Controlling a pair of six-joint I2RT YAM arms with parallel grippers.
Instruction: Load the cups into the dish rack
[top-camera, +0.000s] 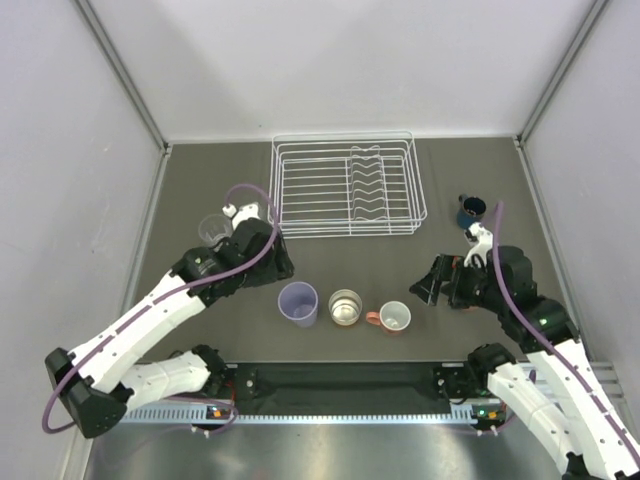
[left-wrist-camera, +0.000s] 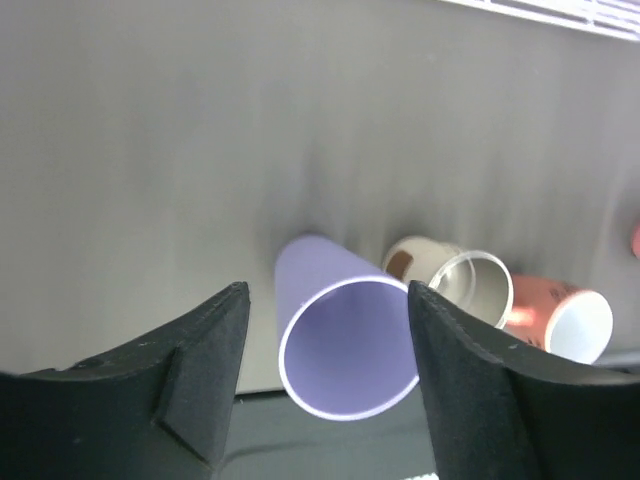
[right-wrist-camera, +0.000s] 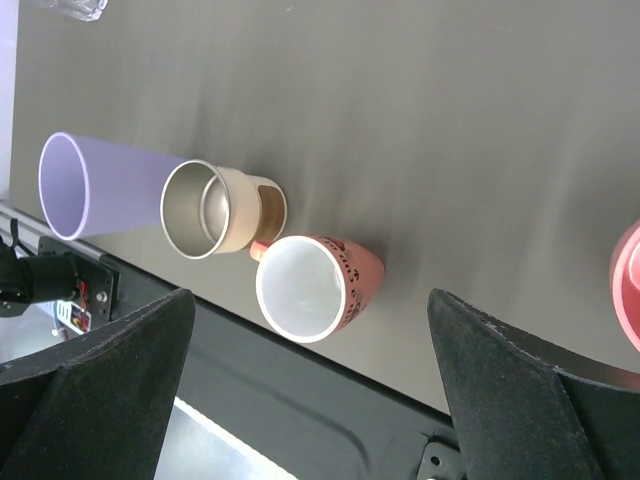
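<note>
Desk (top-camera: 215, 175), dark grey, walled on three sides. Dish rack (top-camera: 345, 185) of white wire sits at the far middle, its upright prongs in the right half.

Three cups stand upright in a row near the front edge, all outside the rack: lavender tumbler (top-camera: 298, 303) on the left, steel cup (top-camera: 345, 306) in the middle, and salmon mug (top-camera: 394, 317) on the right with its handle toward the steel cup. They stand close beside each other; steel cup and mug look to be touching in the right wrist view, though I cannot be sure.

Dark blue mug (top-camera: 471, 209) stands alone by the rack's right front corner. A pale see-through cup (top-camera: 213, 228) stands off the rack's left front corner, beside the left arm's wrist.

Left pincer (top-camera: 278, 268) hangs just behind the lavender tumbler (left-wrist-camera: 345, 345) — fingers spread wide, the tumbler framed between them in the wrist view, no contact seen.

Right pincer (top-camera: 422, 288) is just right of the salmon mug (right-wrist-camera: 315, 285), fingers spread and holding nothing. Its wrist view also catches the steel cup (right-wrist-camera: 215, 210), the lavender tumbler (right-wrist-camera: 100, 190), and a pink rim (right-wrist-camera: 628, 285) cut off at the frame edge.
</note>
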